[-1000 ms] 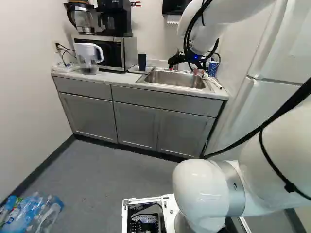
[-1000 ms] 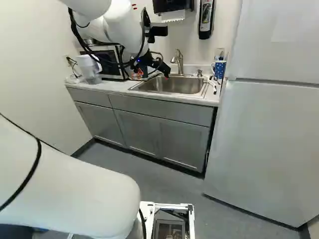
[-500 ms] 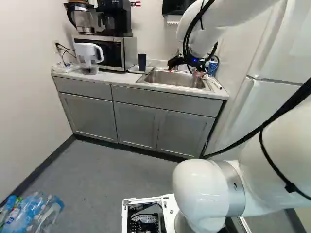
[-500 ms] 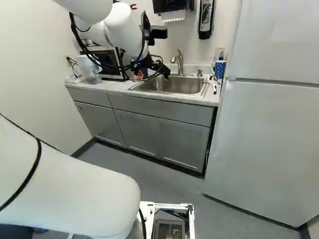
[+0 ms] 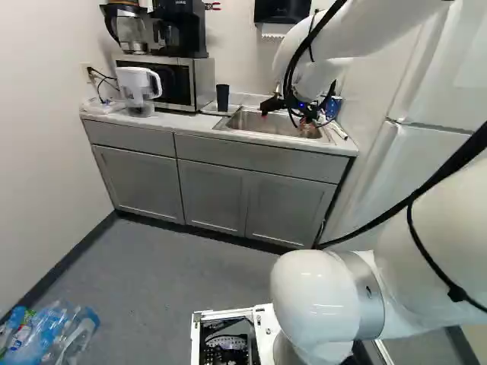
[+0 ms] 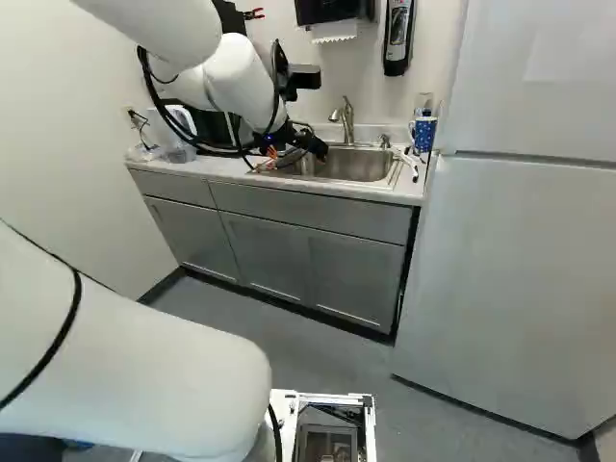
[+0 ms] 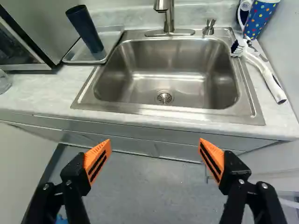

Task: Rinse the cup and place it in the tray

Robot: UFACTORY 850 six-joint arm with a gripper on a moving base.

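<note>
My gripper [image 7: 154,158] is wide open with nothing between its fingers, before the front edge of the tabletop [image 7: 37,95]. Ahead of it lies the sink [image 7: 140,108], where I see the drain [image 7: 164,97]; the tap [image 7: 169,16] is at the back rim. The dark cup [image 7: 86,30] stands in the tray [image 7: 84,62], nearer to its front edge, beside the sink. I cannot see what is inside the cup. So the placing looks done; whether the cup is rinsed, these views cannot tell me. If it is, I think only moving the arm away is left. At the tabletop's right back corner is a dotted cup [image 7: 259,21], and at its left end, a pitcher [image 5: 138,87].
</note>
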